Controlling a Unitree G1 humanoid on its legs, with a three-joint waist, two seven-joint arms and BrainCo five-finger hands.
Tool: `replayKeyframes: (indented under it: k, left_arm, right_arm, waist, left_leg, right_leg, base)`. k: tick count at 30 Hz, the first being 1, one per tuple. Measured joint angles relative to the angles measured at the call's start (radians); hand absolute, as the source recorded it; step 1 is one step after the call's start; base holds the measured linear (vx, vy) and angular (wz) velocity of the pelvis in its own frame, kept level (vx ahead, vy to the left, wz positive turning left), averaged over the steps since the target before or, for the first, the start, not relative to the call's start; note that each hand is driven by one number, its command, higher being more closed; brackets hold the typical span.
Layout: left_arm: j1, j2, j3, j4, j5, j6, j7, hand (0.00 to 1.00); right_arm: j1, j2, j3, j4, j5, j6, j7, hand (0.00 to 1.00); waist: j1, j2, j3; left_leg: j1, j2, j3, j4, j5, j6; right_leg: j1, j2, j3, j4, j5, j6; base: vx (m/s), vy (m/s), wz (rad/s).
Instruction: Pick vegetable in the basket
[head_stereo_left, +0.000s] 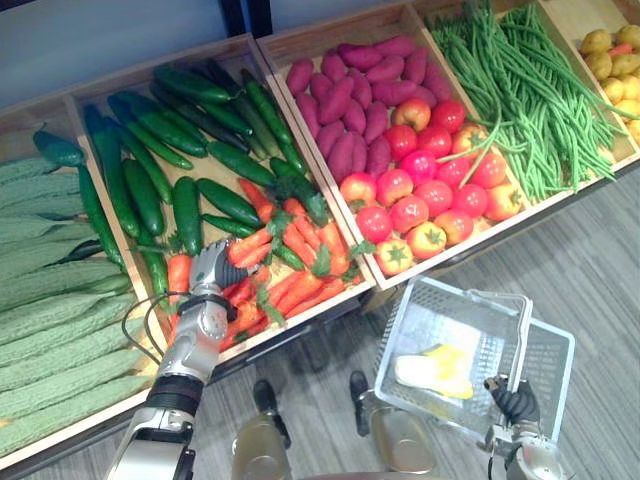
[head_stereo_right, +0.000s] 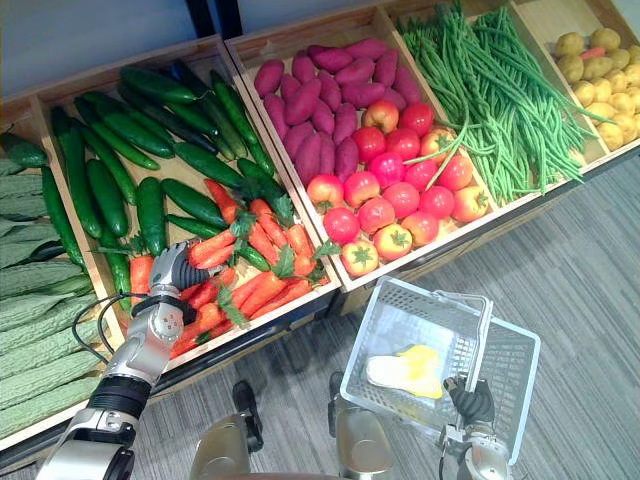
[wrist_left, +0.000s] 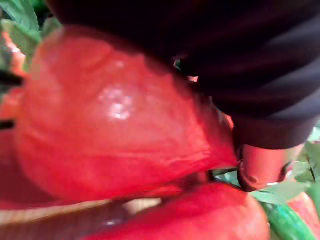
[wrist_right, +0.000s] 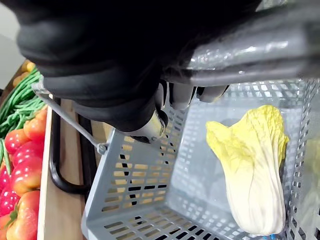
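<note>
Orange carrots (head_stereo_left: 290, 250) with green tops lie heaped in the front of a wooden crate. My left hand (head_stereo_left: 215, 270) is down on the heap's left side, its fingers curled round one carrot (head_stereo_left: 248, 245); that carrot (wrist_left: 115, 115) sits right against the palm in the left wrist view. My right hand (head_stereo_left: 517, 402) is shut on the handle (wrist_right: 260, 50) of a grey plastic basket (head_stereo_left: 440, 305), held over the floor in front of the crates. A pale yellow cabbage (wrist_right: 252, 165) lies in the basket.
Dark cucumbers (head_stereo_left: 170, 130) share the carrot crate at the back. Bitter gourds (head_stereo_left: 45, 300) lie to the left. To the right are sweet potatoes (head_stereo_left: 350, 90), tomatoes (head_stereo_left: 430, 190), green beans (head_stereo_left: 520, 90) and potatoes (head_stereo_left: 615, 65). Grey floor (head_stereo_left: 590, 270) lies in front.
</note>
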Motion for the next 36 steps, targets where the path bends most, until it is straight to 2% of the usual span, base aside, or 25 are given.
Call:
replayKeyframes:
  k: [3, 7, 14, 17, 22, 26, 29, 33, 36]
  left_arm:
    - [0.024, 0.000, 0.006, -0.039, -0.023, 0.001, 0.015, 1.00]
    - [0.054, 0.000, 0.052, -0.093, -0.035, 0.022, 0.020, 1.00]
    - [0.103, -0.004, 0.087, -0.279, -0.041, 0.024, 0.078, 1.00]
    - [0.132, -0.034, 0.098, -0.398, -0.045, 0.019, 0.103, 1.00]
    - [0.188, -0.109, 0.097, -0.534, -0.089, -0.016, 0.107, 1.00]
    - [0.265, -0.193, 0.059, -0.645, -0.199, -0.075, 0.107, 1.00]
    - [0.299, -0.239, 0.025, -0.700, -0.281, -0.100, 0.105, 1.00]
    - [0.304, -0.280, -0.040, -0.739, -0.411, -0.135, 0.085, 1.00]
    - [0.325, -0.296, -0.097, -0.753, -0.467, -0.136, 0.072, 1.00]
  right_arm:
    - [-0.002, 0.002, 0.000, 0.000, 0.000, -0.005, 0.000, 1.00]
    - [-0.003, 0.004, -0.010, 0.012, 0.007, -0.010, -0.001, 1.00]
    - [-0.015, 0.006, -0.031, 0.056, 0.008, -0.019, -0.001, 1.00]
    - [-0.021, 0.018, -0.041, 0.071, 0.009, -0.021, 0.000, 1.00]
    - [-0.025, 0.026, -0.043, 0.071, 0.008, -0.021, 0.000, 1.00]
    - [-0.037, 0.043, -0.047, 0.054, 0.008, -0.020, 0.000, 1.00]
    - [-0.038, 0.054, -0.043, 0.011, 0.006, -0.011, 0.000, 1.00]
    - [-0.009, 0.090, -0.045, -0.106, 0.007, 0.002, -0.006, 1.00]
    - [0.008, 0.103, -0.045, -0.194, 0.006, 0.004, -0.022, 1.00]
  waist:
    - [-0.015, 0.000, 0.000]
    - [-0.016, 0.000, 0.000]
    - [-0.019, 0.001, 0.000]
    - [-0.021, 0.001, 0.000]
    - [-0.021, 0.001, -0.002]
    - [-0.018, 0.006, -0.012]
    - [-0.014, 0.014, -0.032]
    - [-0.016, 0.016, -0.042]
    - [-0.016, 0.020, -0.053]
  left_leg:
    - [0.003, -0.008, -0.002, -0.011, 0.001, 0.001]
    - [0.019, -0.010, -0.003, -0.020, 0.001, 0.001]
    - [0.046, -0.023, -0.009, -0.034, 0.001, 0.000]
    - [0.062, -0.026, -0.008, -0.035, -0.001, 0.003]
    - [0.075, -0.026, 0.001, -0.040, -0.001, 0.003]
    - [0.108, -0.021, 0.049, -0.053, -0.006, 0.006]
    - [0.115, -0.003, 0.111, -0.027, -0.034, 0.007]
    - [0.126, 0.041, 0.195, 0.086, -0.117, 0.004]
    - [0.136, 0.090, 0.267, 0.179, -0.184, -0.003]
  right_leg:
    - [0.002, -0.006, 0.000, -0.001, -0.001, 0.001]
    - [0.018, -0.005, 0.000, -0.009, -0.001, 0.002]
    - [0.048, -0.007, -0.001, -0.026, -0.002, 0.004]
    - [0.068, -0.009, 0.001, -0.037, -0.001, 0.006]
    - [0.074, -0.006, 0.012, -0.040, 0.001, 0.008]
    - [0.086, 0.005, 0.057, -0.071, 0.023, 0.020]
    - [0.087, 0.021, 0.115, -0.108, 0.056, 0.033]
    - [0.099, 0.049, 0.201, -0.126, 0.077, 0.049]
    - [0.097, 0.084, 0.274, -0.123, 0.085, 0.060]
  base:
    - [0.03, 0.007, 0.03]
    - [0.02, -0.005, 0.01]
    - [0.01, -0.004, 0.02]
    - [0.00, 0.000, 0.00]
    - [0.00, -0.006, -0.05]
    - [0.01, 0.012, -0.35]
    - [0.01, 0.042, -0.65]
    - [-0.01, 0.049, -0.65]
    - [-0.03, 0.059, -0.88]
